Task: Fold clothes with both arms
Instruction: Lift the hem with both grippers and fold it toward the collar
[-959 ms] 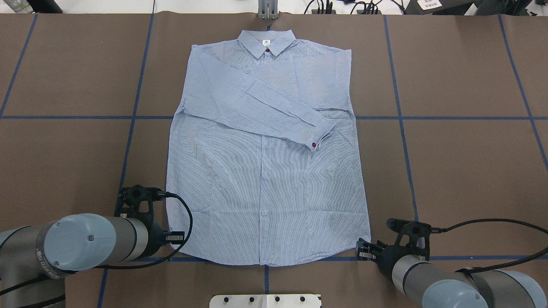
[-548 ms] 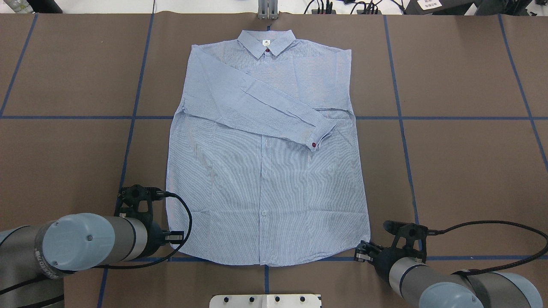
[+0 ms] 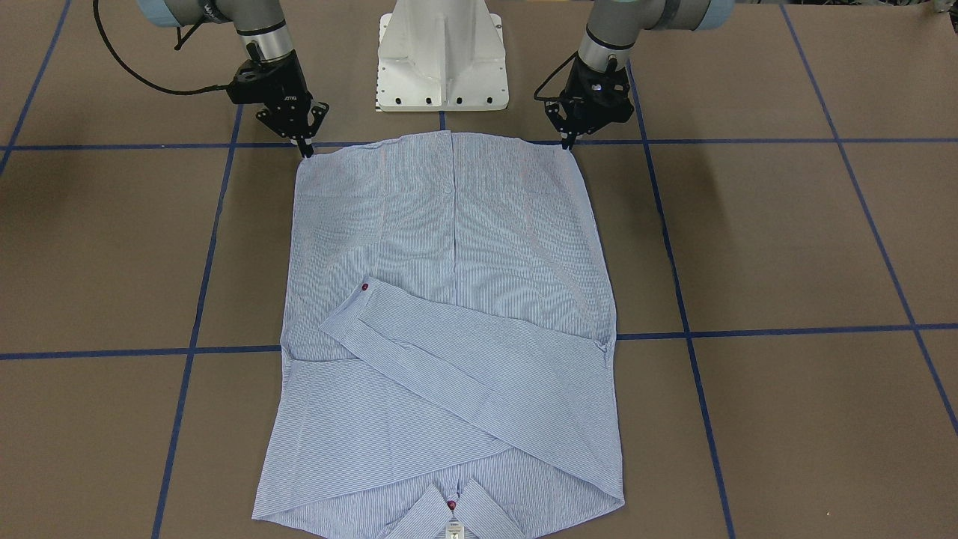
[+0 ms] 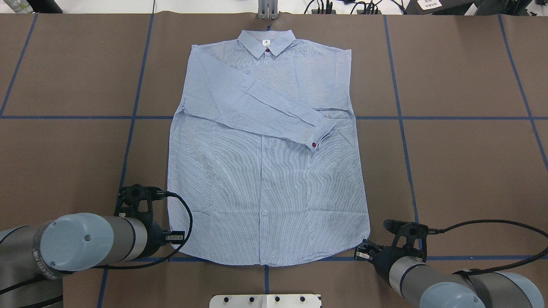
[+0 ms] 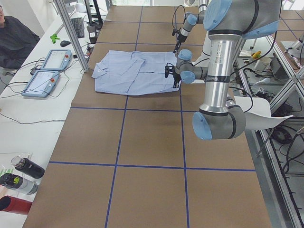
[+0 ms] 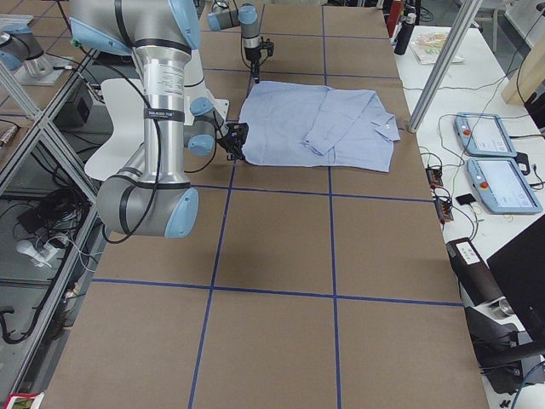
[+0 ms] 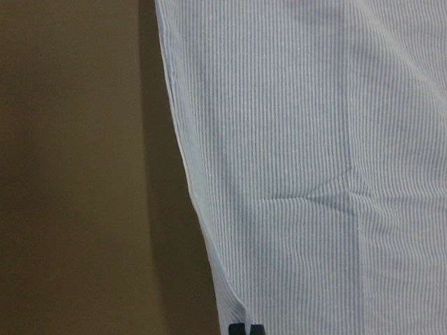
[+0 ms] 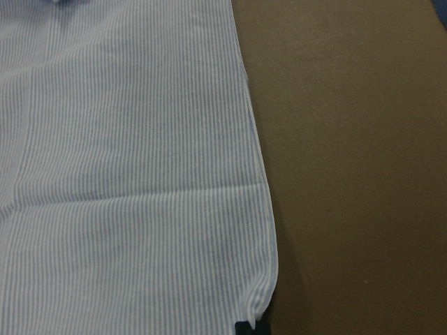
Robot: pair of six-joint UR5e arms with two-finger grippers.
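Observation:
The light blue striped shirt (image 4: 265,184) lies flat and buttoned on the brown table, collar at the far edge, with a sleeve folded diagonally across its chest (image 3: 479,352). My left gripper (image 4: 175,236) is down at the near-left hem corner. In the left wrist view its tips (image 7: 246,328) are shut on the shirt's edge (image 7: 209,230). At the near-right hem corner, my right gripper (image 4: 359,253) is pinched shut on the cloth (image 8: 262,293). In the front view both grippers, left (image 3: 566,144) and right (image 3: 307,152), taper to a point on the hem corners.
The white pedestal base (image 3: 441,67) stands just behind the hem, between the arms. Blue tape lines (image 4: 471,117) cross the brown table. Two teach pendants (image 5: 50,71) and a seated person (image 5: 14,38) are beyond the far edge, with bottles (image 5: 21,175) at one end.
My right gripper has shifted slightly left at the hem corner, and the cloth there has puckered a little. The left arm has barely moved.

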